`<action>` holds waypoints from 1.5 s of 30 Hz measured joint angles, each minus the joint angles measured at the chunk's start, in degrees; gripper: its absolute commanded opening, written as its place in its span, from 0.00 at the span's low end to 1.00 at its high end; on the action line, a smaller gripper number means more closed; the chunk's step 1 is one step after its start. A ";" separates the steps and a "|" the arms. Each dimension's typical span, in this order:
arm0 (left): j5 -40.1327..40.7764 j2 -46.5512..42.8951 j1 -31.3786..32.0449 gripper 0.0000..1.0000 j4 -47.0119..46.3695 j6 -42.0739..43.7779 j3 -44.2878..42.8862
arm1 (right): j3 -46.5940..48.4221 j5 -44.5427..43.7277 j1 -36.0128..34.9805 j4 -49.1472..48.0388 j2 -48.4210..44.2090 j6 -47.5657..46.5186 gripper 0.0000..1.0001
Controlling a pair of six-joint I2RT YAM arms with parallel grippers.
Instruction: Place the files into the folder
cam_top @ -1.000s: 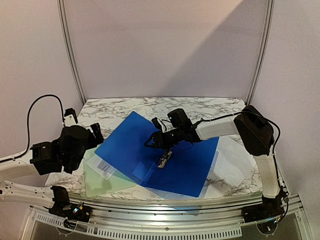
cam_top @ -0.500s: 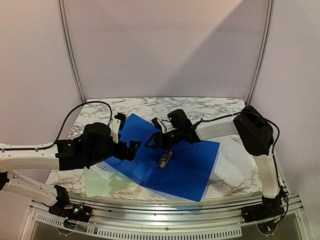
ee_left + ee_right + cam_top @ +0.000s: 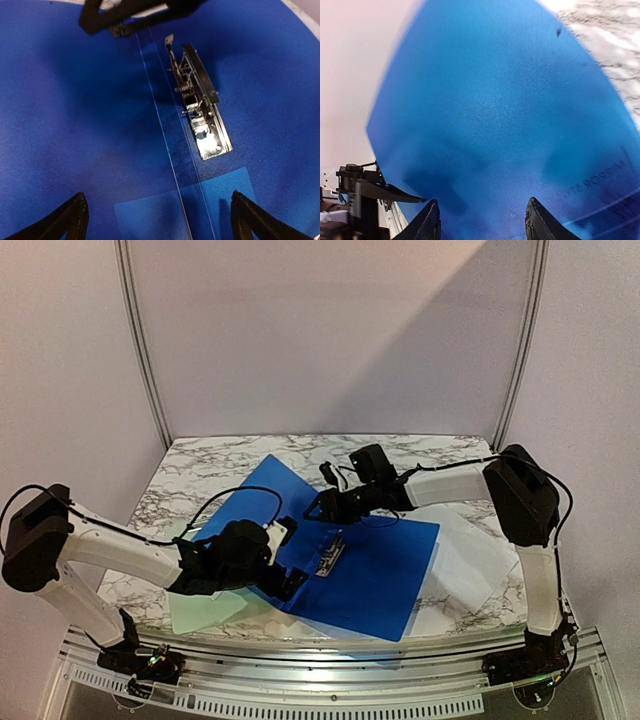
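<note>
The blue folder (image 3: 370, 570) lies open on the marble table, its metal clip (image 3: 330, 553) along the spine. My left gripper (image 3: 288, 562) hovers open and empty over the near end of the spine. In the left wrist view it (image 3: 160, 220) straddles the spine just short of the clip (image 3: 200, 110). My right gripper (image 3: 320, 505) is open and empty above the far end of the spine, facing the left cover (image 3: 495, 110). The large white sheet (image 3: 470, 555) lies partly under the folder's right side. The small printed slip is hidden under my left arm.
A pale green sheet (image 3: 205, 605) lies under the folder's near-left corner. The marble table (image 3: 230, 455) shows bare at the back and left. Metal frame posts (image 3: 145, 350) stand at the back corners. My left arm reaches over the table's left half.
My left arm has swung in from the left edge to over the folder's spine, covering the slip. My right gripper has moved slightly back and to the right.
</note>
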State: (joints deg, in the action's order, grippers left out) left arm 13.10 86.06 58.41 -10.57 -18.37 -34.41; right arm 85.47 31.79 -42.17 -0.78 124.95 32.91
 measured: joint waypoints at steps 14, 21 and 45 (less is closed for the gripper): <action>2.01 10.01 4.44 1.00 -1.44 2.27 -5.42 | -3.48 -13.55 7.06 17.94 -16.46 -6.47 0.93; 3.50 13.07 5.68 0.99 -2.47 2.80 -7.48 | -19.32 -21.24 18.34 24.39 -33.79 -5.99 0.99; 6.71 14.40 6.21 0.99 -2.73 3.26 -8.55 | -55.36 -8.37 60.11 28.22 -68.50 1.62 0.92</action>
State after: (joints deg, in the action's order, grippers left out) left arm 19.81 100.47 64.62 -13.30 -15.11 -42.96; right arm 30.11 23.42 17.93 27.44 56.45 34.52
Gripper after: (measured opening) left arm 0.995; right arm 0.938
